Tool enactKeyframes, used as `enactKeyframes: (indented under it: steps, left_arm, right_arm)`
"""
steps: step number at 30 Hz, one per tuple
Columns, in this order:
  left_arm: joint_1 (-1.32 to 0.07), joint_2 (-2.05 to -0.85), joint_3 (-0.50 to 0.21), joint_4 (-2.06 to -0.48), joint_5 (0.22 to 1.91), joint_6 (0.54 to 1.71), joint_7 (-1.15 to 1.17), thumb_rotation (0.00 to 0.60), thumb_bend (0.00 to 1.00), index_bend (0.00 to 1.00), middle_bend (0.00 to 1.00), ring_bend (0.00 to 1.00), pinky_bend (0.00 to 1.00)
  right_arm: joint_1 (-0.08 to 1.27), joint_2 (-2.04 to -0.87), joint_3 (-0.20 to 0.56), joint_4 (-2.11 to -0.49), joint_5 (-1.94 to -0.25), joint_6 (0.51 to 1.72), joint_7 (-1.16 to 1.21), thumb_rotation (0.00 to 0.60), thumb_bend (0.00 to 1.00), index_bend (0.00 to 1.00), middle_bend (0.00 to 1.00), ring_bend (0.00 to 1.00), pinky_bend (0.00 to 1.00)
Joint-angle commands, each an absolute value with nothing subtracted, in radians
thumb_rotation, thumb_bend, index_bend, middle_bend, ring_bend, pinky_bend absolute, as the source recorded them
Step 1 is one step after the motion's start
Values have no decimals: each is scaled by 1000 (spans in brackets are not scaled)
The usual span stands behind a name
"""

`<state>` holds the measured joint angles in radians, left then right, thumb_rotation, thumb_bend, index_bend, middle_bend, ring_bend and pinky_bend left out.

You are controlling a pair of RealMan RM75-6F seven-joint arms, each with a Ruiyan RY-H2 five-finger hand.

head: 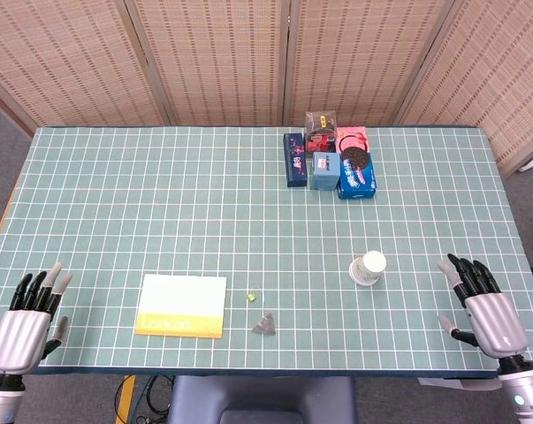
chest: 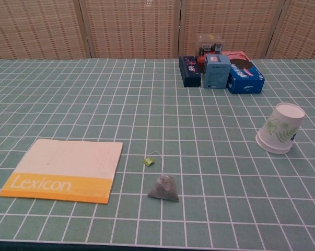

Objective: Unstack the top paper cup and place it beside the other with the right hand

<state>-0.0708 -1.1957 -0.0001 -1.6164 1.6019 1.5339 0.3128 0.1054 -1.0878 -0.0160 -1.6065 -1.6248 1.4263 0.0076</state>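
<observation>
— Where are my hands?

— I see the right hand (head: 485, 311) at the table's (head: 116, 177) near right corner, fingers spread, holding nothing. The left hand (head: 26, 322) sits at the near left corner, fingers apart too, empty. Neither shows in the chest view.

— And the cup?

— The paper cup stack (head: 367, 268) stands upside down, rim on the mat, tilted a little in the chest view (chest: 280, 128). It is toward the right side of the table, left of my right hand and apart from it. I cannot tell from here how many cups are nested.

— Room to move?

— Bare grid lies between the right hand and the stack, and on both sides of the stack. The right edge of the table runs just past my hand.

— Anything else around?

— A tea bag (chest: 164, 188) with its string and green tag (chest: 148, 161) lies left of the stack, near the front edge. Further left is a Lexicon notepad (chest: 66, 168). A cluster of boxes (head: 330, 162) sits at the far edge, well apart from the stack.
</observation>
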Motion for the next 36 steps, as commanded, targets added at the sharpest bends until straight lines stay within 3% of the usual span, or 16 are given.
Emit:
enactKeyframes:
  steps: [1, 10, 22, 36]
  left_arm:
    - [-71, -1198, 2, -1617, 1604, 1532, 317, 600, 495, 0, 0, 0, 0]
    - [-68, -1200, 1, -1619, 1598, 1534, 319, 600, 495, 0, 0, 0, 0]
    - [-65, -1192, 2, -1624, 1602, 1540, 305, 600, 495, 0, 0, 0, 0]
    - [-62, -1188, 1, -1626, 1604, 1546, 296, 600, 495, 0, 0, 0, 0]
  right_arm:
    - [131, -1055, -13, -1652, -1626, 1388, -4, 600, 246, 49, 0, 0, 0]
    - [255, -942, 35, -1793, -1546, 1198, 14, 600, 247, 56, 0, 0, 0]
    - [403, -912, 101, -1831, -1350, 962, 15, 600, 260, 165, 0, 0, 0]
    - [476, -970, 117, -1789, -1238, 879, -29, 600, 261, 165, 0, 0, 0]
